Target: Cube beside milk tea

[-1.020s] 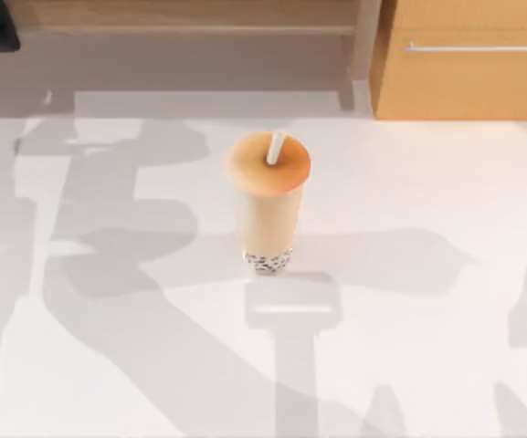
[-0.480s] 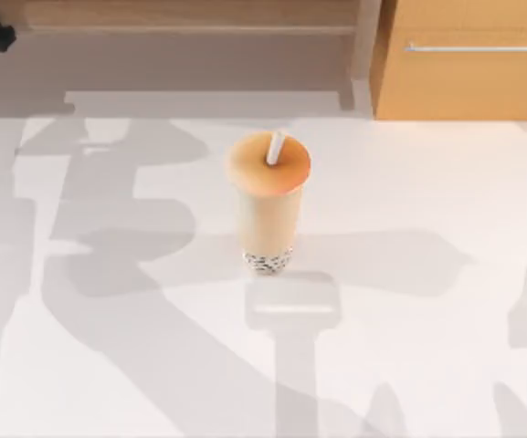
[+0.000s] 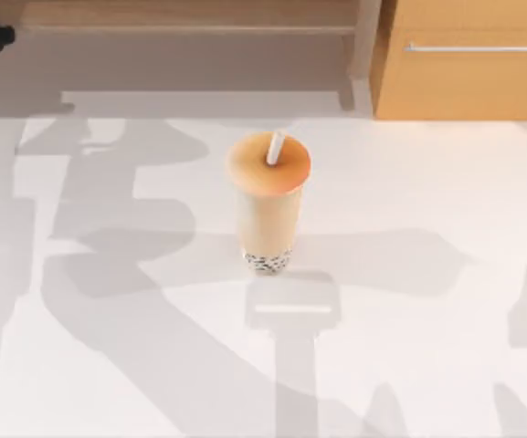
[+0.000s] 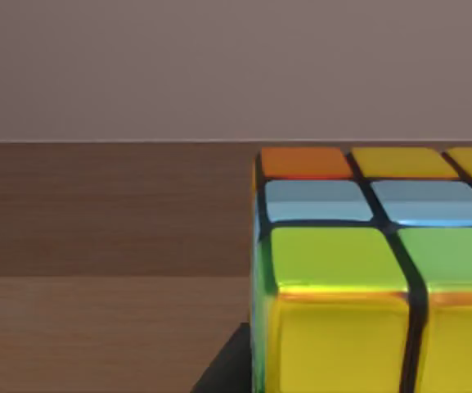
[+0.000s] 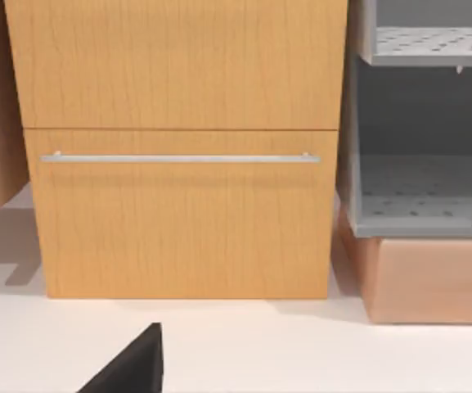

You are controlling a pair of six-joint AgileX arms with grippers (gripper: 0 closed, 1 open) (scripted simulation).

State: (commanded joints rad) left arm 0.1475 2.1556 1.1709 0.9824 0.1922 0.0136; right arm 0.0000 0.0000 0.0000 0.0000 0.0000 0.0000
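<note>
While the cube [image 4: 366,278] looms cropped, I cannot tell either gripper's state.

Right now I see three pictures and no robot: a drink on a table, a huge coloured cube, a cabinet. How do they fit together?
They are three cameras on one machine: a pair of AgileX arms at a table, each ending in a two-finger gripper. One camera looks down from above. It shows the milk tea standing upright on the white table, with its orange lid and white straw; the grey shapes around it look like the arms' shadows. The other two cameras ride on the arms' wrists. The left one sits very close to the cube, so it looks huge; whether the gripper holds it cannot be told. The right one faces a wooden cabinet with a metal handle, beside grey shelves. The cube is not yet beside the drink.
</note>
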